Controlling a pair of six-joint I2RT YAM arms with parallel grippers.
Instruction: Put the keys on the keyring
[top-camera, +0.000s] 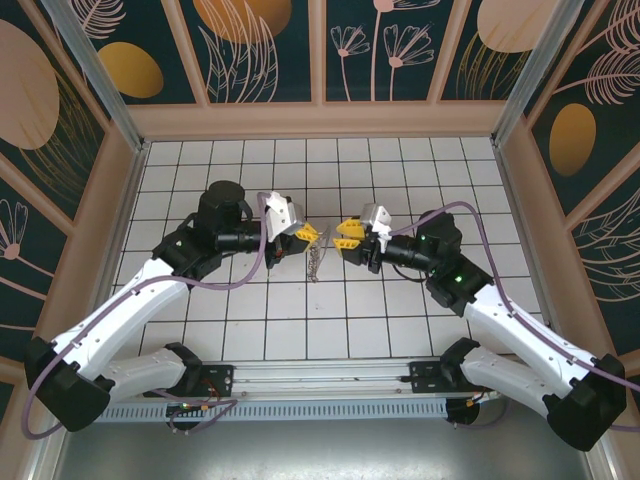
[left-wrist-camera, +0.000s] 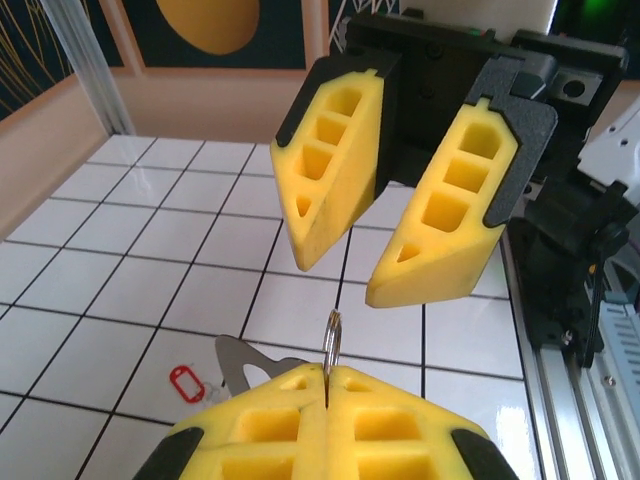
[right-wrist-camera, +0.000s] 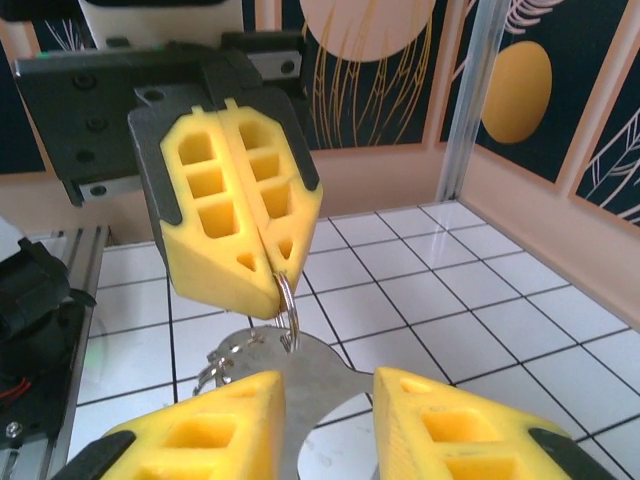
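Metal keyring: thin, stiff, slippery; pinched edge-on in closed left gripper. Right gripper, 12 o'clock, parted, empty. Red-tagged key, 9 o'clock: take by flat head.

Bright, even light; glare on tiles; wrist pics sl. soft.

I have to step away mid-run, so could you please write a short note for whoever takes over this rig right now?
Left gripper: shut on the keyring, pinching its wire at the fingertips.
Right gripper: open, close in front of the left one, holding nothing.
Key: its silvery blade sticks out beside the left gripper, with its red tag just beyond. It hangs from the ring.
Done: the ring is gripped and presented.
Left: check that the tagged key is fully on the ring; if not, thread it further.
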